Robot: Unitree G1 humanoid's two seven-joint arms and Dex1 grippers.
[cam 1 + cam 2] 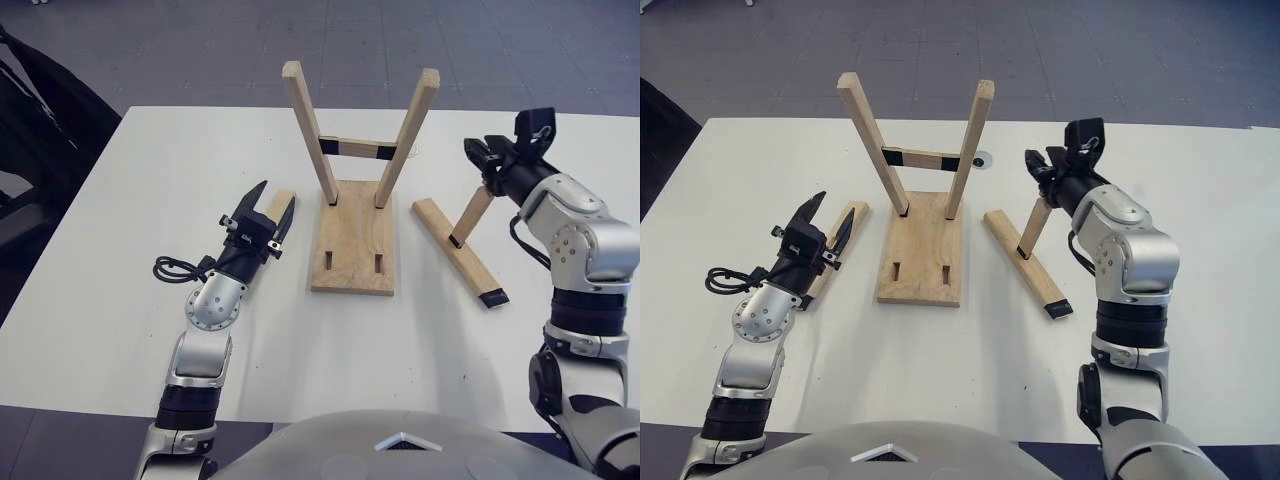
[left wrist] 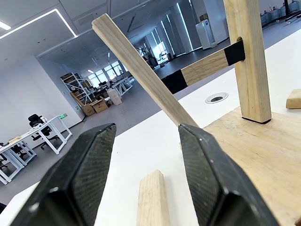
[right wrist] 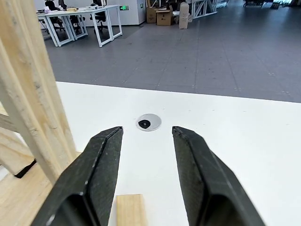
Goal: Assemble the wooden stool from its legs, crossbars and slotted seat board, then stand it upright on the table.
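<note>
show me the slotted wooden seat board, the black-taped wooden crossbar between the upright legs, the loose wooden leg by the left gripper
slotted wooden seat board (image 1: 352, 235): left eye view, bare middle of its face
black-taped wooden crossbar (image 1: 365, 148): left eye view, bare wood mid-span
loose wooden leg (image 1: 282, 200): left eye view, far end

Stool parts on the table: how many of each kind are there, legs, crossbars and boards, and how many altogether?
Legs: 4, two upright legs, the left loose leg and the right loose leg.
Crossbars: 2, the joined crossbar and the tilted crossbar.
Seat board: 1.
Total: 7.
</note>
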